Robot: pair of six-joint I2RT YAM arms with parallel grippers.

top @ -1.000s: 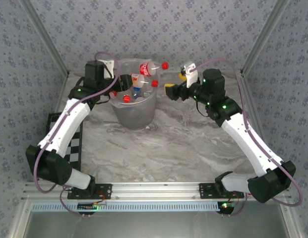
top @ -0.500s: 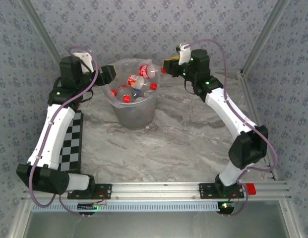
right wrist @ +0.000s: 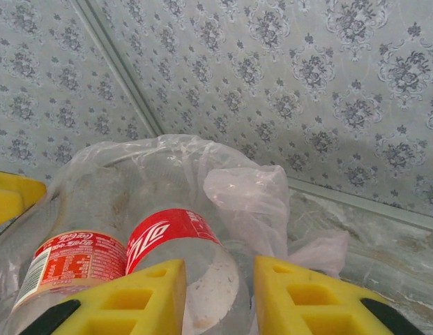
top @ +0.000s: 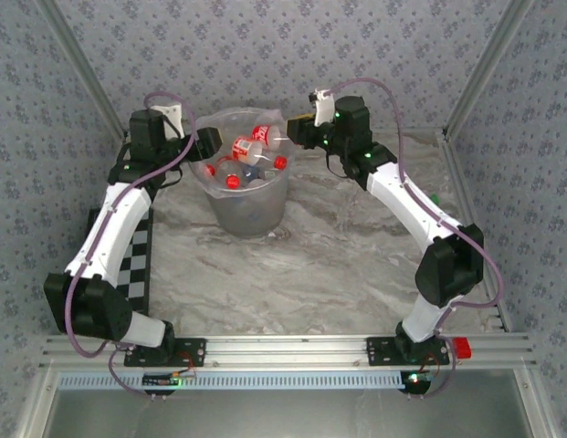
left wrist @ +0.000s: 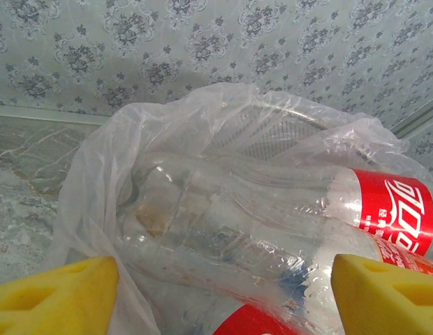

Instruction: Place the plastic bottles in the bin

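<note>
Marble table [top: 356,265]: carrying the bin [top: 251,214] near its far edge.
Plastic bottles [top: 249,148]: lying heaped inside the bin.
Left gripper [left wrist: 223,279]: hanging wide open at the bin's left rim.
Right gripper [right wrist: 217,279]: sitting narrowed at the right rim; grip unclear.

Clear, red-labelled plastic bottles [top: 249,148] lie piled inside the upright, bag-lined translucent bin [top: 252,215] at the counter's [top: 338,265] far centre.

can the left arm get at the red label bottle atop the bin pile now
Probably yes: the left claw hangs open facing the red-label bottle, and the bunched film of the clear bag lies off to the side.
</note>
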